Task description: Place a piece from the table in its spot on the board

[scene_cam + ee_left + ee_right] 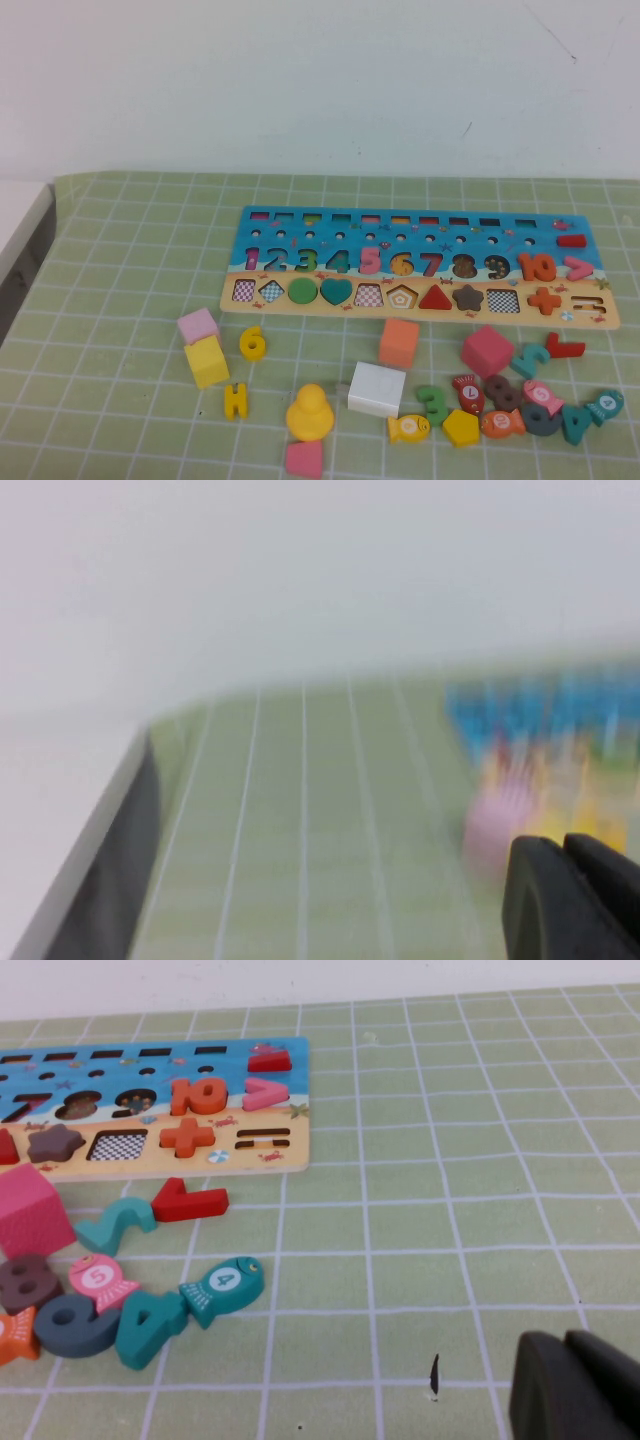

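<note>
The yellow numeral 6 (253,343) lies flat on the green grid mat (120,300), in front of the board's left end, next to a pink block (197,325) and a yellow cube (206,362). The long board (590,318) lies across the middle of the table; its right end shows in the right wrist view (290,1110). Neither arm shows in the high view. The left gripper (563,848) is shut and empty above the mat, with blurred pink and yellow shapes beyond it. The right gripper (565,1345) is shut and empty over bare mat to the right of the loose pieces.
A yellow H (235,400), yellow duck (309,413), white block (377,389), orange block (399,342) and pink cube (486,350) lie in front of the board. Several numerals and fish (540,405) cluster at the front right. A raised grey panel stands along the table's left edge (30,250).
</note>
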Controlling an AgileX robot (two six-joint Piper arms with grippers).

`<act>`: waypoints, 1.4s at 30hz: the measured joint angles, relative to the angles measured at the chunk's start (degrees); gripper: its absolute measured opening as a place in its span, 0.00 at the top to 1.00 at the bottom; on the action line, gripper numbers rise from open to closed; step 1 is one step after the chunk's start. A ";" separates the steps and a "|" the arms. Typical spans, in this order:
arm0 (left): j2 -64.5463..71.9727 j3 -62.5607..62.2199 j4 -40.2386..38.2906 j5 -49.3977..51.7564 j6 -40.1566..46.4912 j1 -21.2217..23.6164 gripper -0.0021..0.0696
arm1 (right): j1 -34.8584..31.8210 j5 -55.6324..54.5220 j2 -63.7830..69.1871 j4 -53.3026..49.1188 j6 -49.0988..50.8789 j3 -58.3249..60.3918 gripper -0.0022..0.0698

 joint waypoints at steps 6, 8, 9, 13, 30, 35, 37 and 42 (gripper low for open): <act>0.00 0.00 -10.64 -15.94 -7.77 0.00 0.97 | 0.00 0.00 0.00 0.00 0.00 0.00 0.97; 0.00 0.00 -11.84 -19.84 -9.13 0.00 0.97 | 0.00 0.00 0.00 0.00 0.00 0.00 0.97; 0.00 0.00 -12.35 -21.50 -9.36 0.00 0.97 | 0.00 0.00 0.00 0.00 0.00 0.00 0.97; 0.00 0.00 -15.97 -26.94 -9.48 0.00 0.97 | 0.00 0.00 0.00 0.00 0.00 0.00 0.97; 11.94 -22.48 -3.06 -3.64 -4.81 0.00 0.97 | 0.00 0.00 0.00 0.00 0.00 0.00 0.97; 28.79 -38.86 -1.67 16.96 -3.34 0.00 0.97 | 0.00 0.00 0.00 0.00 0.00 0.00 0.97; 35.25 -41.98 -1.61 19.11 -2.55 0.00 0.97 | 0.00 0.00 0.00 0.00 0.00 0.00 0.97; 49.24 -44.18 -2.71 18.58 -2.45 0.00 0.97 | 0.00 0.00 0.00 0.00 0.00 0.00 0.97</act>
